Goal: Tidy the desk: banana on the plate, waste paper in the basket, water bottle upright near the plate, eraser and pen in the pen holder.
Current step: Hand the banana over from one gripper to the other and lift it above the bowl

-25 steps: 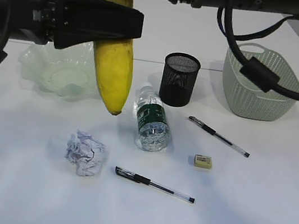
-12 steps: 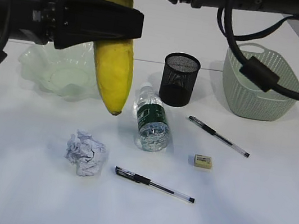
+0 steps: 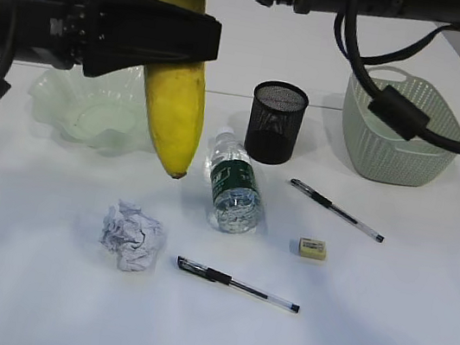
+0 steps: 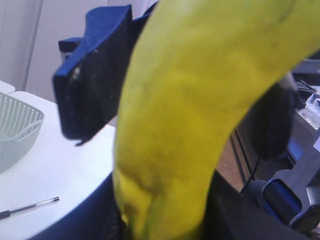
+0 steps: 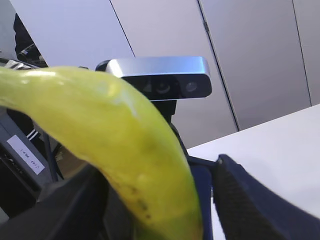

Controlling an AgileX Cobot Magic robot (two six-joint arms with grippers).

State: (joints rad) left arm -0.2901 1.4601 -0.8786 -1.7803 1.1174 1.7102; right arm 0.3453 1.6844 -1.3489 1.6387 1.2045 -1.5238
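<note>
Exterior view is showing my left fingers [image 3: 160, 34] clamping the long yellow banana [image 3: 175, 103], hanging it tip-down above the white table [image 3: 379, 336], just beside the pale green glass plate [image 3: 57, 101]. I am reaching my right arm in at its top end, but those fingers are open and not gripping. Nothing is looking finished: the clear water bottle [image 3: 233, 183] is lying down, the crumpled waste paper [image 3: 130, 236], cream eraser [image 3: 312, 249] and two pens [image 3: 237, 285] are lying loose, and the black mesh holder [image 3: 276, 121] and green basket [image 3: 399, 129] are waiting.
</note>
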